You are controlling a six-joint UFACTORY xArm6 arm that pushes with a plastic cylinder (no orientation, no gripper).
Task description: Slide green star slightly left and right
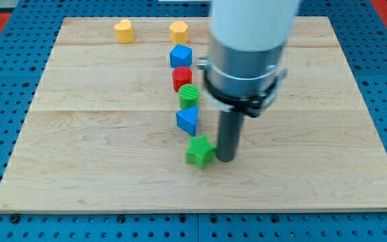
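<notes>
A: Where is the green star (199, 150) on the wooden surface (79, 134)?

B: Low of centre, at the bottom end of a loose column of blocks. My tip (226, 159) stands at its three o'clock, just beside its right-hand point; whether they actually touch I cannot tell.

A: And what runs above the star?

B: At its twelve o'clock, leaning a little toward eleven, sits a blue triangular block (188, 121), close to it. Above that is a green ridged cylinder (189, 96), then a red cylinder (182, 78), then a blue cube-like block (181, 56), each nearly touching the next.

A: Anything beyond the column?

B: At the far edge, a yellow-orange hexagonal block (179, 31) heads the line at twelve o'clock. A yellow heart-shaped block (123, 30) lies at its nine o'clock, well apart from it.

A: What about the claw, apart or together?

B: There is none to report. The arm ends in a straight dark rod (227, 134) dropping from a wide grey-and-white housing (247, 47), which hides part of the surface behind it.

A: And around the surface?

B: A blue perforated base (5, 74) shows on every side.
</notes>
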